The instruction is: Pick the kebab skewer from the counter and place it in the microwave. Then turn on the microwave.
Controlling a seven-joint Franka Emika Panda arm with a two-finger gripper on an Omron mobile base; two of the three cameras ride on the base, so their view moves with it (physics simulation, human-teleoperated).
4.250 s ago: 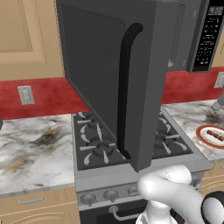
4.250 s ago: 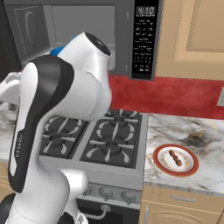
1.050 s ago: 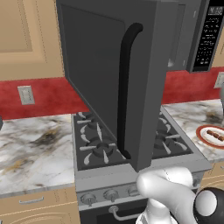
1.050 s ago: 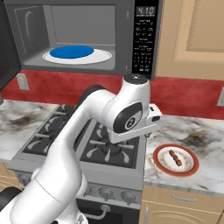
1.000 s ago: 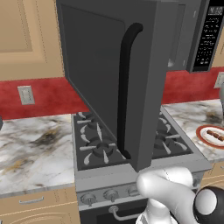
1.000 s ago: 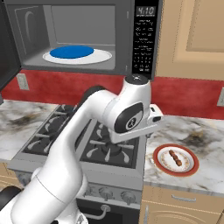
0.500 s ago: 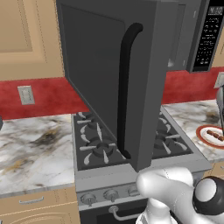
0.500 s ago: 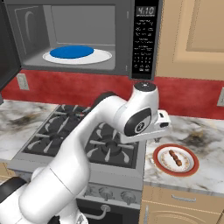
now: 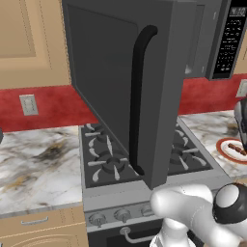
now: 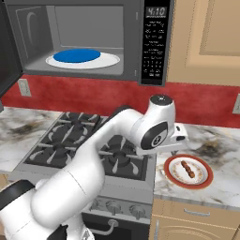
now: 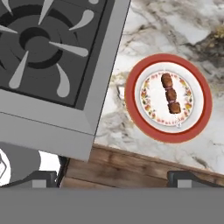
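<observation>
Pre-grasp hazard: end effector spread wide, empty, above the plate.

The kebab skewer lies at the plate's centre, on the counter just beside the stove. Risks: the thin stick may roll or slip from the fingers; a descent too near the plate rim could tip the plate; the microwave door, standing open over the stove, may obstruct the lift.

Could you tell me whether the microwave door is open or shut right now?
Open. The microwave door is swung wide over the stove, leaving the blue plate on its turntable exposed.
</observation>
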